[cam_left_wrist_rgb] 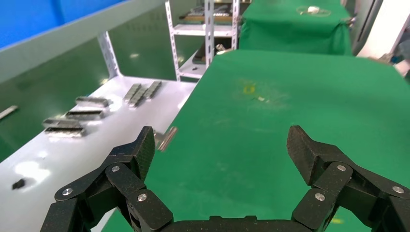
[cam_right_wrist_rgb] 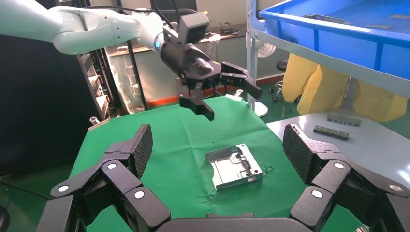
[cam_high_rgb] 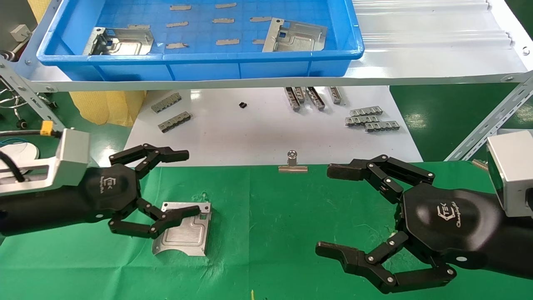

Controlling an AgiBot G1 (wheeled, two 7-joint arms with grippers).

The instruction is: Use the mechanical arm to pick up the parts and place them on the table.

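1 metal plate [cam_high_rgb: 183,228] lies flat on the green table [cam_high_rgb: 266,216]. The left hand [cam_high_rgb: 160,196] hangs above it with its fingers spread wide and nothing in them. 2 more plates wait up in the blue tray [cam_high_rgb: 200,58]: 1 at the left end [cam_high_rgb: 118,41] and 1 toward the right [cam_high_rgb: 295,36]. The tray is farther from the robot and about level with the hands. The left plate looks closer to the left hand. The right hand [cam_high_rgb: 335,210] floats over the table, wide open and holding nothing.
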